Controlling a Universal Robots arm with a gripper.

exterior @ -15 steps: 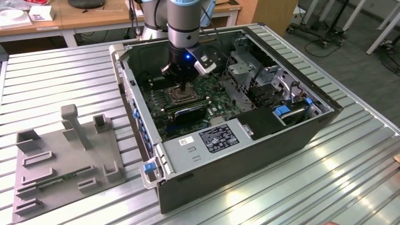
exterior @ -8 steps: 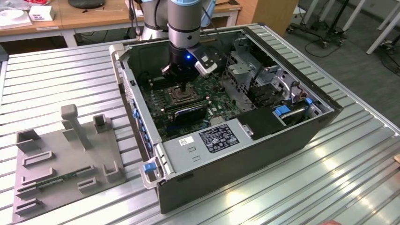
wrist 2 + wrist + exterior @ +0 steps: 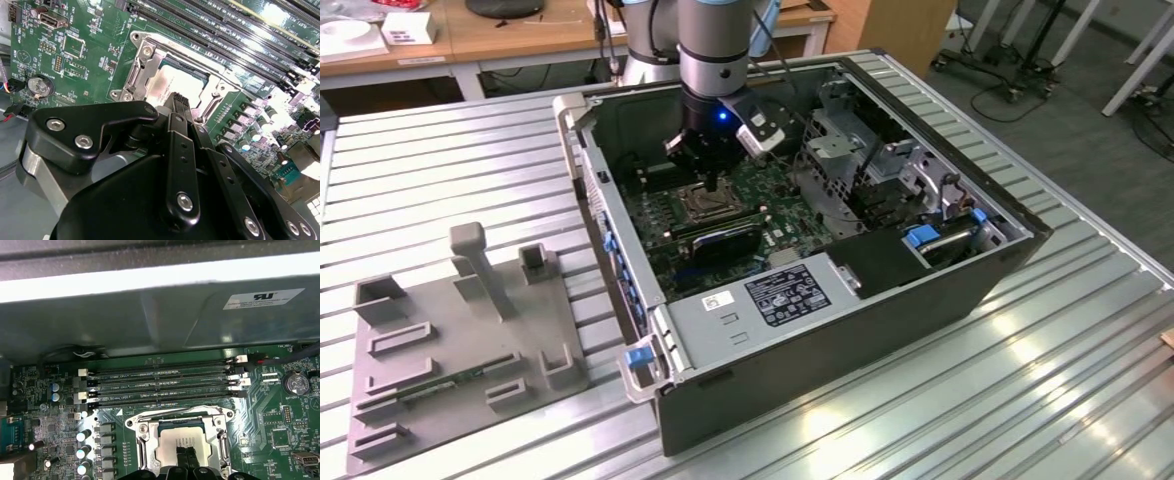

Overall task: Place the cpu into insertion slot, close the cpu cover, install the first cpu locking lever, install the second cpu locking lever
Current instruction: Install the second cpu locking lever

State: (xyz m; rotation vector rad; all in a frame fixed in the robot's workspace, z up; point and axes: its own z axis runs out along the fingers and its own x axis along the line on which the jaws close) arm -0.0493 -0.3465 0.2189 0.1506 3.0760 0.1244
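Observation:
The cpu shows its pale metal face inside the insertion slot on the green board. The silver cpu cover lies flat around it as a frame, with the chip showing through its window. In both wrist views my gripper has its two black fingers pressed together, with nothing between them. Their tips sit at the cpu's face, on it or just above it. In the exterior view the gripper hangs straight down over the socket. The cover's rim carries screws at its corners.
Long black memory slots run beside the socket. A row of capacitors and a coin battery flank it. The open computer case's walls and drive cage hem the arm in. A grey fixture plate lies at the exterior view's left.

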